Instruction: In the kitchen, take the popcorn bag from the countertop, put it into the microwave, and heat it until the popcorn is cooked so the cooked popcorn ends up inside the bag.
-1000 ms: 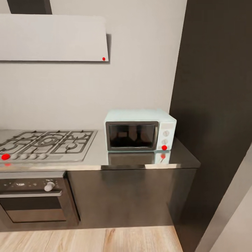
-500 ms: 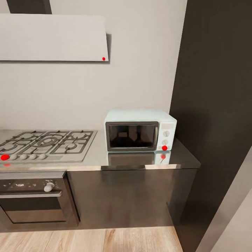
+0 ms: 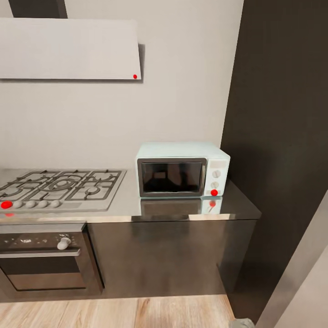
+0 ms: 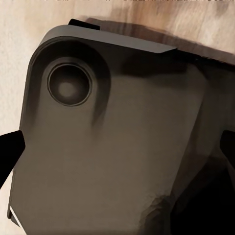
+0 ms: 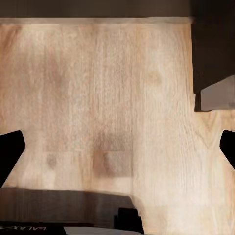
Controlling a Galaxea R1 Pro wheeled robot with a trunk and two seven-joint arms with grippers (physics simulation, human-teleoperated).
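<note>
**Facing the microwave, bag not yet found**

Head view: the microwave [image 3: 182, 171] sits shut on the countertop [image 3: 237, 205] beside the hob [image 3: 59, 187]; no bag in sight, so the robot should scan along the slab.

Left wrist: fingertips [image 4: 10, 154] spread over the robot's base [image 4: 112, 147].

Right wrist: fingertips [image 5: 10, 152] spread above the floor [image 5: 107, 88], empty.

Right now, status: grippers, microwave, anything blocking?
Both grippers open, pointing at the floor. Microwave on countertop, door shut. No popcorn bag in sight. Gas hob beside it, apart.

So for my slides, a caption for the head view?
Closed microwave on the steel countertop beside the gas hob.
</note>
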